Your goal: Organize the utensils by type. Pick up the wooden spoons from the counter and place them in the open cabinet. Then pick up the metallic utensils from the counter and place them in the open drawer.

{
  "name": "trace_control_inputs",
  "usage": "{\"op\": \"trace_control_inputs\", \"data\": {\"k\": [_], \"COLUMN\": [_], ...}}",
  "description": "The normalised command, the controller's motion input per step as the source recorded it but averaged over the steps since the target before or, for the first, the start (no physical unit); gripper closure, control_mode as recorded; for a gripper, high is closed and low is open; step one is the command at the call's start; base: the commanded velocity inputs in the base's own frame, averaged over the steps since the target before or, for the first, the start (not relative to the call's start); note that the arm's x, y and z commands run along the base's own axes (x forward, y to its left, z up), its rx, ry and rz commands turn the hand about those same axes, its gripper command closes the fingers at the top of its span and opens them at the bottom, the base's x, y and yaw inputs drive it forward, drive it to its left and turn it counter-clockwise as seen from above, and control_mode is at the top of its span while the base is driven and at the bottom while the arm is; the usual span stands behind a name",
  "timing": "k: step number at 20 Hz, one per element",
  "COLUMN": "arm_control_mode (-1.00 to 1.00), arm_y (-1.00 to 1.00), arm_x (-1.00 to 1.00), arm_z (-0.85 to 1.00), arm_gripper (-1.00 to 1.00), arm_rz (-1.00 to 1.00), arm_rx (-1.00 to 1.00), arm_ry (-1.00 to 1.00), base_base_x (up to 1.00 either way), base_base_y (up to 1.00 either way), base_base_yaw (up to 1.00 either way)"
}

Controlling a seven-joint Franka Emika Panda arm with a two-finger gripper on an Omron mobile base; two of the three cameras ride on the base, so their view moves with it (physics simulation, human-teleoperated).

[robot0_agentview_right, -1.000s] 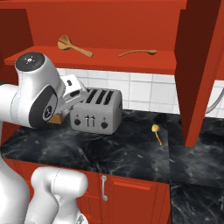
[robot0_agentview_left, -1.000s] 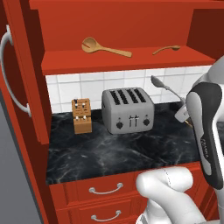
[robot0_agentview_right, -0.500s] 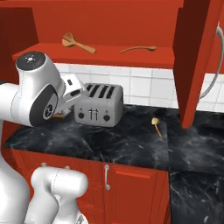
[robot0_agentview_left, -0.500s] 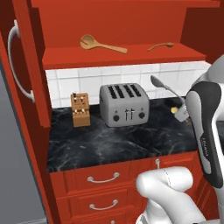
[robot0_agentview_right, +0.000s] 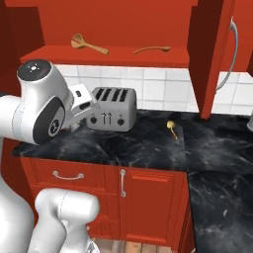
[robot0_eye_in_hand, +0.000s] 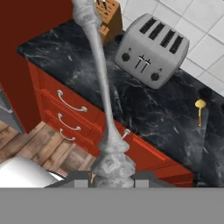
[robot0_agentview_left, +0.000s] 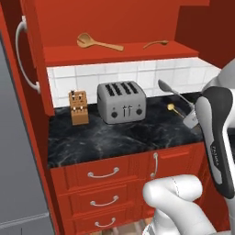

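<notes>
Metal spoon (robot0_eye_in_hand: pixel 101 83): held by its handle end in the closed fingers (robot0_eye_in_hand: pixel 111 177), long axis pointing straight away from them, in mid-air in front of the desk (robot0_eye_in_hand: pixel 144 113). Gold-tinted piece (robot0_eye_in_hand: pixel 200 109): lying near the desk's back edge, right of the toaster (robot0_eye_in_hand: pixel 153 50). Wooden spoons (robot0_agentview_left: pixel 97 42): both on the cabinet shelf (robot0_agentview_left: pixel 119 54).

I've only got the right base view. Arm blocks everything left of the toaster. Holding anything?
Observer: Yes. The hand view shows the gripper shut on the silver spoon, jaws at its handle end.
Operator: Anything behind the arm?
Observer: A wooden knife block stands on the counter, left of the toaster.
Operator: Drawers?
Observer: Left base view shows three stacked drawer fronts under the counter, all closed.
</notes>
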Motion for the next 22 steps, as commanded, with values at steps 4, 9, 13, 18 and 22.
{"op": "trace_control_inputs", "data": {"k": [4,9,13,18,22], "arm_control_mode": [1.00,1.00,1.00,1.00,1.00], "arm_y": [0.00,0.00,0.00,0.00,0.00], "arm_x": [0.00,0.00,0.00,0.00,0.00], "arm_z": [0.00,0.00,0.00,0.00,0.00], "arm_gripper": [1.00,1.00,1.00,1.00,1.00], "arm_rz": [0.00,0.00,0.00,0.00,0.00], "arm_rx": [0.00,0.00,0.00,0.00,0.00], "arm_ry": [0.00,0.00,0.00,0.00,0.00], "base_base_x": [-0.41,-0.40,-0.41,-0.44,-0.52], "base_base_y": [0.53,0.59,0.47,0.39,0.35], "base_base_yaw": [-0.09,-0.01,0.04,0.05,0.06]}}
